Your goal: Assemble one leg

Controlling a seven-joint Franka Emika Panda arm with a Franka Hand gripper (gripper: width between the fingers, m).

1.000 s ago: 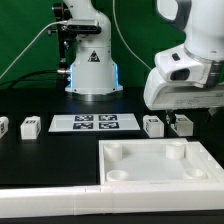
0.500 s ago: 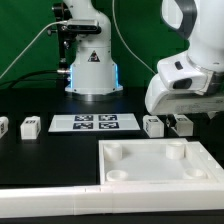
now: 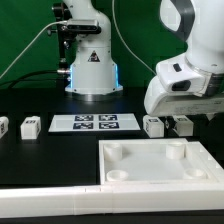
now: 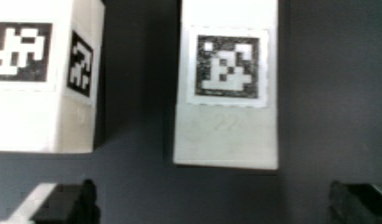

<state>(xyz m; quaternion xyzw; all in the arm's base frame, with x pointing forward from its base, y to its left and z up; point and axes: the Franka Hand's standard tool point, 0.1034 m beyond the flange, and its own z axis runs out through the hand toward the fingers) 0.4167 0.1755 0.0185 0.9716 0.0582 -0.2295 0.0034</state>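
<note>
1. Gripper sits at the exterior view's right, mid height, low over the leg on the black table. The dark fingers hang below the white hand body and blend into the black background here.
2. Neighbour leg stands just beside the leg, toward the exterior view's left, with a small gap between them. Third leg and fourth leg are at the far left edge, well apart from those two.
3. Marker board lies flat in mid frame between the two pairs of legs. White panel fills the lower right and robot base is at upper centre.
4. Wrist view: leg shows its tag face to the camera. Neighbour leg is beside it across a dark gap, partly cut off by the frame edge.
5. Fingertips are dark, both in view and spread wide. Nothing is between them, and they stop short of the leg without touching it.
</note>
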